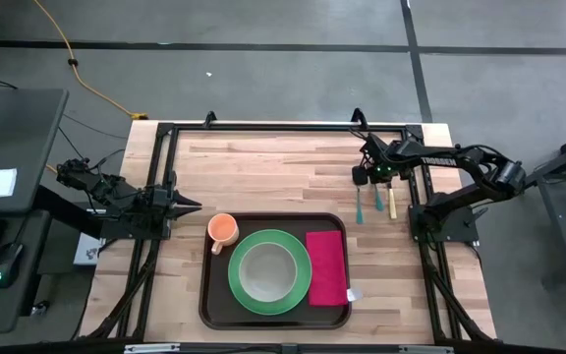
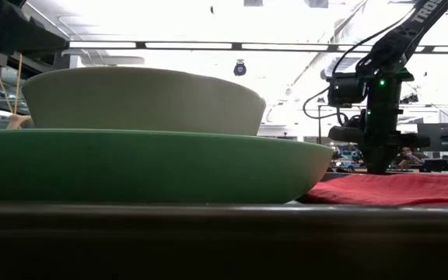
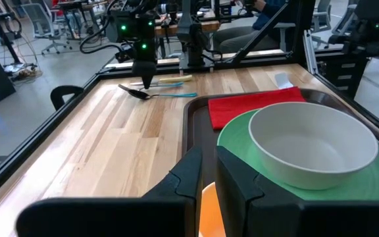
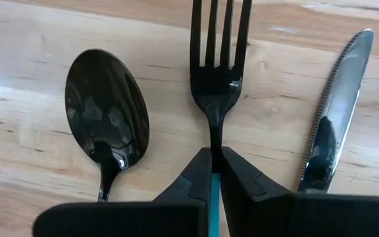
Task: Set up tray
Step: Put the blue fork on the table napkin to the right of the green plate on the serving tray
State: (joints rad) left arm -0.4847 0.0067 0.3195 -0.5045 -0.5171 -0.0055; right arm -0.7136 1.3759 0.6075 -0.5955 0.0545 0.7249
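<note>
Robotics lab, grey concrete floor (image 1: 263, 59), ceiling strip lights (image 2: 208, 45), more arm rigs (image 3: 143, 26) behind

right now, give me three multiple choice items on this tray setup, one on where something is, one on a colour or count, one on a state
1. Where does the red napkin lie?
A. on the tray, beside the green plate
B. on the bare table by the spoon
C. inside the bowl

2. How many pieces of cutlery lie on the table outside the tray?
A. one
B. three
C. five

3. What is the right gripper doing?
A. hanging open above the bowl
B. shut on the fork's handle
C. holding the orange cup

Answers:
1. A: the high view shows the napkin on the tray, on the side of the green plate towards the right arm.
2. B: the right wrist view shows a spoon, a fork and a knife side by side on the wood.
3. B: its fingers pinch the fork's teal handle, while the orange cup sits on the tray near the left gripper.
</note>
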